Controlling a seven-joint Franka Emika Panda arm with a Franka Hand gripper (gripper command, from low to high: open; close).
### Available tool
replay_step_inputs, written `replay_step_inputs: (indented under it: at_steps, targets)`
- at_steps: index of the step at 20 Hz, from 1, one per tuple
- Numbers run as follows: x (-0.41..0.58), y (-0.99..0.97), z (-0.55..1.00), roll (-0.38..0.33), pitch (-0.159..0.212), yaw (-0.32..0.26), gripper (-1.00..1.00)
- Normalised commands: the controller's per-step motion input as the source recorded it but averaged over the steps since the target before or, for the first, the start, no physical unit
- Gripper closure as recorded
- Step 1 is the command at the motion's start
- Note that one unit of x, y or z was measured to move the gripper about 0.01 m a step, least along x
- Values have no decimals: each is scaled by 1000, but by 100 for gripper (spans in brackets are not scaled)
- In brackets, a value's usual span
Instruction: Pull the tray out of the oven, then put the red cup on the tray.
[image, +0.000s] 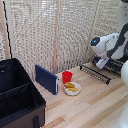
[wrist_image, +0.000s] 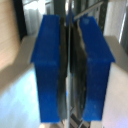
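Observation:
The oven (image: 119, 66) stands at the exterior view's right, mostly hidden behind my white arm. The tray (image: 94, 74), a dark rack of thin bars, sticks out of it over the wooden table. My gripper (image: 103, 63) is down at the tray's oven-side part. In the wrist view its blue fingers (wrist_image: 49, 70) stand almost together, with a thin silvery strip (wrist_image: 71, 75) pinched between them that looks like a tray bar. The red cup (image: 67, 76) stands upright on the table, left of the tray and apart from it.
A white plate (image: 72, 88) with yellow food lies just in front of the cup. A blue flat box (image: 46, 79) stands on edge to the cup's left. A large open black case (image: 17, 95) fills the exterior view's left. A slatted wall runs behind.

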Motion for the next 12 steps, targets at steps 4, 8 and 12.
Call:
replay_step_inputs:
  at_steps: [4,8,12]
  targets:
    - [-4,830,0,28,-23,-80,100]
    - [-15,578,34,-2,1,-82,100]
    - [61,189,-2,-8,21,-10,-100]
